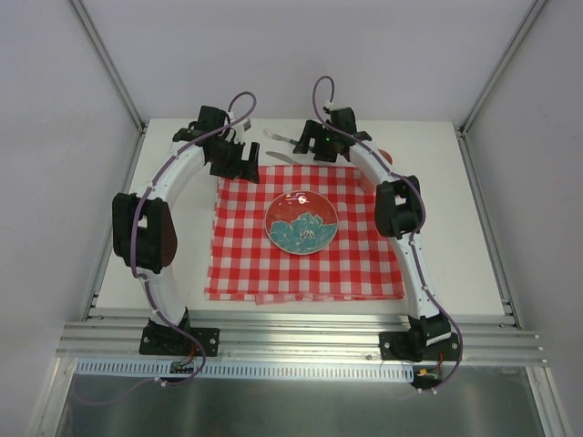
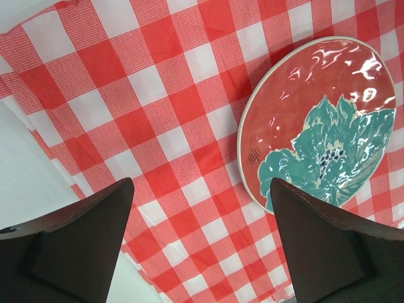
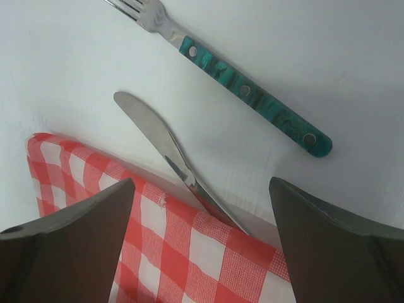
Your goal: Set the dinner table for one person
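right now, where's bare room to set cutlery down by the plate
Free: red-and-white checked cloth left, right and near side of the round red teal-flowered plate; off-white tabletop right of the cloth. Crowded: far edge, with green-handled fork, steel knife, left gripper, right gripper.

White links, black joint housings on left arm (image 1: 157,293) and right arm (image 1: 415,278); purple cables (image 1: 137,238); black bases (image 1: 178,340) at aluminium rail (image 1: 301,344).
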Motion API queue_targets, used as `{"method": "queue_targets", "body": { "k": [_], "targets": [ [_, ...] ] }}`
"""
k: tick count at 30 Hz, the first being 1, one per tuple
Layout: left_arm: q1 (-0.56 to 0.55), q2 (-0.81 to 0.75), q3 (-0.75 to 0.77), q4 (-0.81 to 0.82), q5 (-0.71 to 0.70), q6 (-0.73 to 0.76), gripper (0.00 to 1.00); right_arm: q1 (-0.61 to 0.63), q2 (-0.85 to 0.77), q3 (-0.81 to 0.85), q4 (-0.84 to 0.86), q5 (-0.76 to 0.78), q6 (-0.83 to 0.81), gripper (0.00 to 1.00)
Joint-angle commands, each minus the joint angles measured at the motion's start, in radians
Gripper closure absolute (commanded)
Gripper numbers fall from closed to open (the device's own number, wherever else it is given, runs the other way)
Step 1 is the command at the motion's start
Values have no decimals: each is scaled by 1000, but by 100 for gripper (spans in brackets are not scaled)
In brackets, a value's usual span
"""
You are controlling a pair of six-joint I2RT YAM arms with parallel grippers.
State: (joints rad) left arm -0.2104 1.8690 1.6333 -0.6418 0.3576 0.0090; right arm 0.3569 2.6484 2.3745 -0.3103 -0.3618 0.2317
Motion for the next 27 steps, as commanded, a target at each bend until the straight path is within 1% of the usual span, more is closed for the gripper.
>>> {"method": "queue_targets", "body": {
  "k": [1, 3, 4, 7, 10, 11, 13, 17, 23, 27],
  "targets": [
    [-3, -4, 17, -10, -11, 9, 9, 11, -18, -6, -102, -14, -21, 7],
    [-9, 12, 42, -12, -11, 8, 9, 19, -15, 24, -171, 27, -54, 9],
    [-12, 16, 51, -12, -12, 5, 9, 20, -12, 37, -240, 33, -83, 9],
    [-23, 30, 80, -10, -14, 0, 8, 24, -21, 14, -300, 26, -103, 10],
    [-35, 39, 91, -6, -22, -3, 8, 20, -31, -27, -288, -20, -115, 11],
    [-37, 41, 91, -6, -23, -1, 8, 22, -28, -21, -276, -63, -130, 11],
    [-43, 42, 86, -6, -25, -3, 8, 25, -18, 18, -270, -74, -146, 11],
    [-47, 36, 69, -6, -28, -6, 8, 30, -15, 42, -268, -97, -149, 10],
    [-47, 45, 77, -2, -31, -7, 8, 31, -50, -30, -297, -138, -140, 10],
    [-50, 56, 89, 1, -31, -6, 8, 34, -65, -35, -297, -181, -126, 10]
  ]
}}
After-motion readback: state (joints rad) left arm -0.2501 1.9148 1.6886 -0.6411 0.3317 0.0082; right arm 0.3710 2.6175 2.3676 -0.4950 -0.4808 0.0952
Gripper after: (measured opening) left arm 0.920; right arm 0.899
